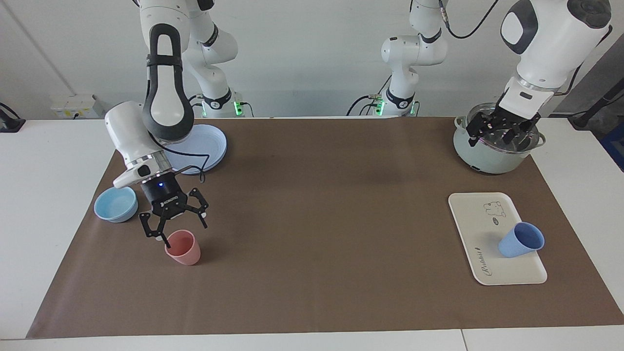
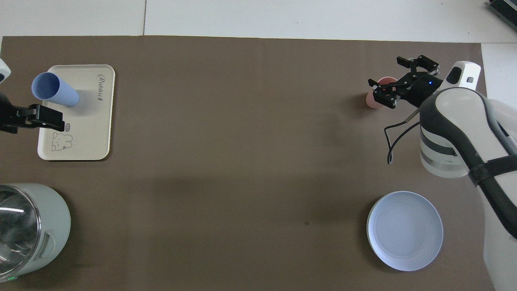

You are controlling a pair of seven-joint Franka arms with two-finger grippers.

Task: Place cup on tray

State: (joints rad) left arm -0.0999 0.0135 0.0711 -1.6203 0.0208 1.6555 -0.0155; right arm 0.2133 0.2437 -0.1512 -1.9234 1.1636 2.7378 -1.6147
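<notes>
The periwinkle-blue cup (image 1: 520, 246) stands mouth up on the cream-white tray (image 1: 480, 219), at the tray's end farther from the robots. It also shows in the overhead view (image 2: 54, 89) on the tray (image 2: 87, 129). No gripper touches it. My left gripper (image 1: 498, 132) is open and empty, up near the tray; part of it shows in the overhead view (image 2: 36, 117). My right gripper (image 1: 179, 230) is open and up over a pink cup (image 1: 184, 248) at the right arm's end of the table. It also shows in the overhead view (image 2: 394, 79).
A pale green pot (image 1: 487, 158) with a glass lid stands nearer to the robots than the tray. A round blue plate (image 1: 209, 141) and a light-blue bowl (image 1: 116, 204) lie at the right arm's end. A brown mat (image 1: 317, 219) covers the table.
</notes>
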